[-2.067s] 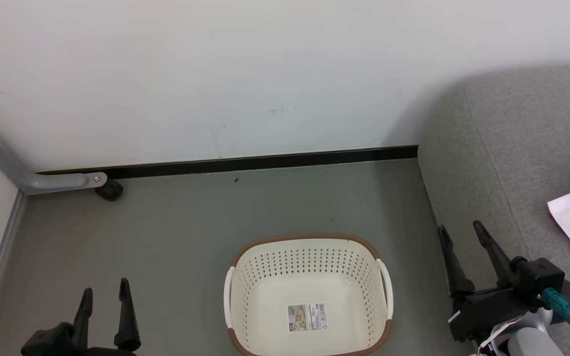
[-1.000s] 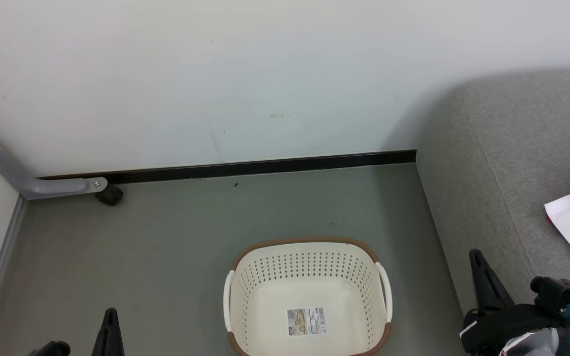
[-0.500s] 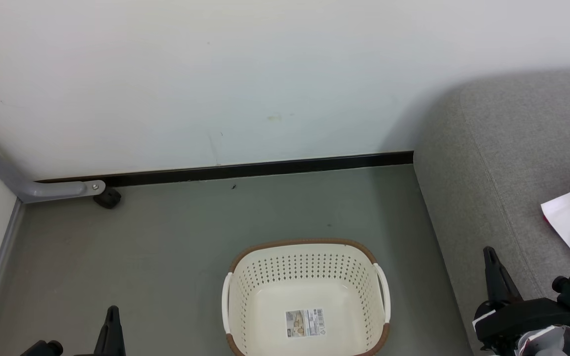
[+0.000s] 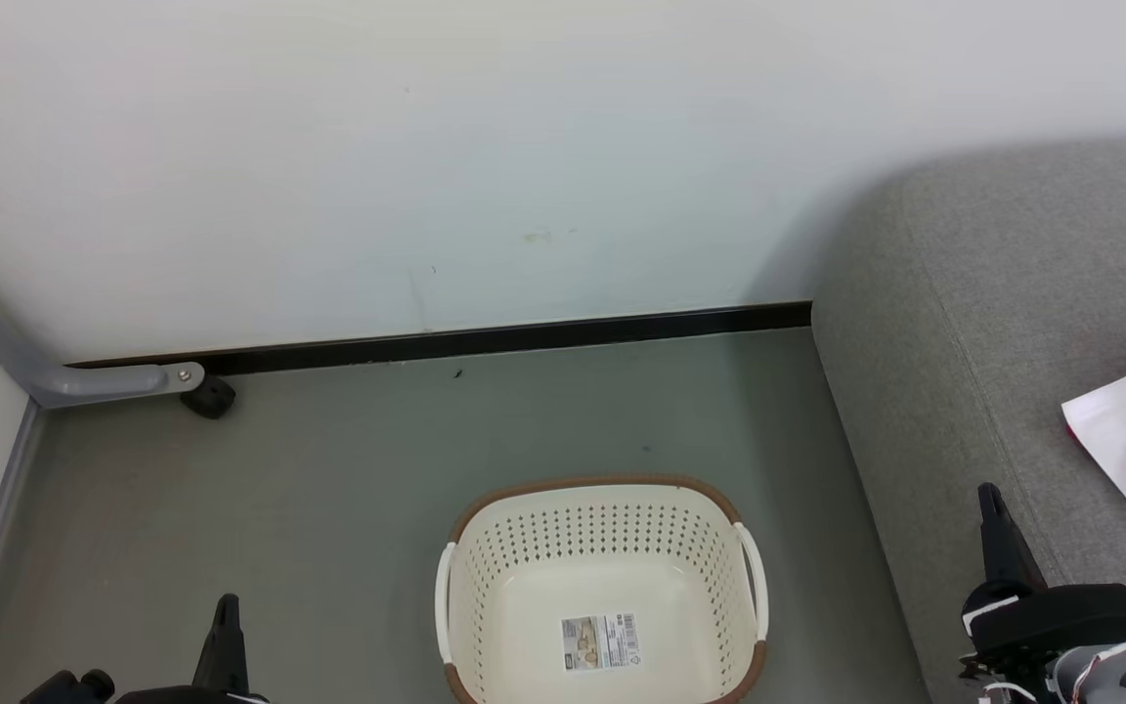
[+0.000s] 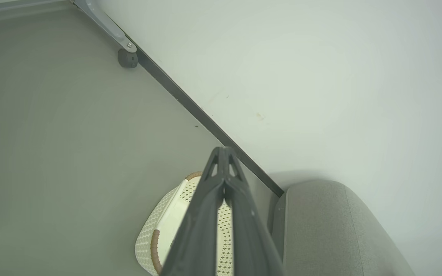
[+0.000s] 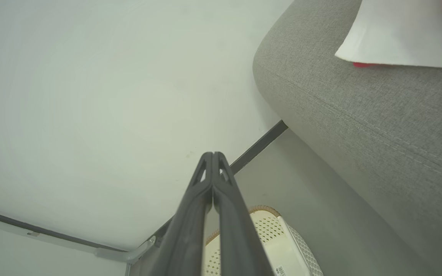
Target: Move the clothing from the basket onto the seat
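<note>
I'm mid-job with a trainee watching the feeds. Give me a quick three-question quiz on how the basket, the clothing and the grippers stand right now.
1. True or false: the basket holds nothing but a paper label.
2. Pick one. The clothing in view lies: A) draped over the basket's rim; B) on the seat; C) inside the basket.
3. Fill in the blank: the left gripper and the right gripper are both ____, with nothing held.

Key: 1 true; 2 B; 3 shut.
</note>
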Robot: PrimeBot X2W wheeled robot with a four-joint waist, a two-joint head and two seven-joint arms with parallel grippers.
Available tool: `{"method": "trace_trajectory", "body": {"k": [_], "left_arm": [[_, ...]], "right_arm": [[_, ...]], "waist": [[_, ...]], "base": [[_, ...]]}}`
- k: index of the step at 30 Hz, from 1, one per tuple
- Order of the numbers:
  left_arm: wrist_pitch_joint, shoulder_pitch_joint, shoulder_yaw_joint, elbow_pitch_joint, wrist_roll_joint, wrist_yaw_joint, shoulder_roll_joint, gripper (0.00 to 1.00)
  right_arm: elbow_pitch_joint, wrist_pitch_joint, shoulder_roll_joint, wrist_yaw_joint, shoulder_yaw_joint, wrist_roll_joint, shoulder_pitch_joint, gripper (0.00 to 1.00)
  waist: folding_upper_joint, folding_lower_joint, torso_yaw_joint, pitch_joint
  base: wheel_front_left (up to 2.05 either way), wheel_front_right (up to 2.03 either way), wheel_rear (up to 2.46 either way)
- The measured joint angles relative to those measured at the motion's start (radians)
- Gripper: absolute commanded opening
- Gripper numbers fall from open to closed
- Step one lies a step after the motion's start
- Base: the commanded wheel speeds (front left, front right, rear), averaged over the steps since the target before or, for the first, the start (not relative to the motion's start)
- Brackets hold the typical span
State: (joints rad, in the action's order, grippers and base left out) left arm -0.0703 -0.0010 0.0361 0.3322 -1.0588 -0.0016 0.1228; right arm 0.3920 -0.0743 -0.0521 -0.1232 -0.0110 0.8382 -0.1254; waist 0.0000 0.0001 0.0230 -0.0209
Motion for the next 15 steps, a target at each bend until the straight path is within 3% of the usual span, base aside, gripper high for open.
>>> {"method": "trace_trajectory", "body": {"k": [15], "left_arm": [[0.051,-0.018,-0.033,-0.007,-0.139,-0.035,-0.02,0.0]], "right_arm": [[-0.024,0.05,0.002,0.0,-0.034,0.201,0.005,0.0]], "waist": [[0.0,0.0,-0.006,0.005]], "base": [[0.0,0.0,0.0]]}}
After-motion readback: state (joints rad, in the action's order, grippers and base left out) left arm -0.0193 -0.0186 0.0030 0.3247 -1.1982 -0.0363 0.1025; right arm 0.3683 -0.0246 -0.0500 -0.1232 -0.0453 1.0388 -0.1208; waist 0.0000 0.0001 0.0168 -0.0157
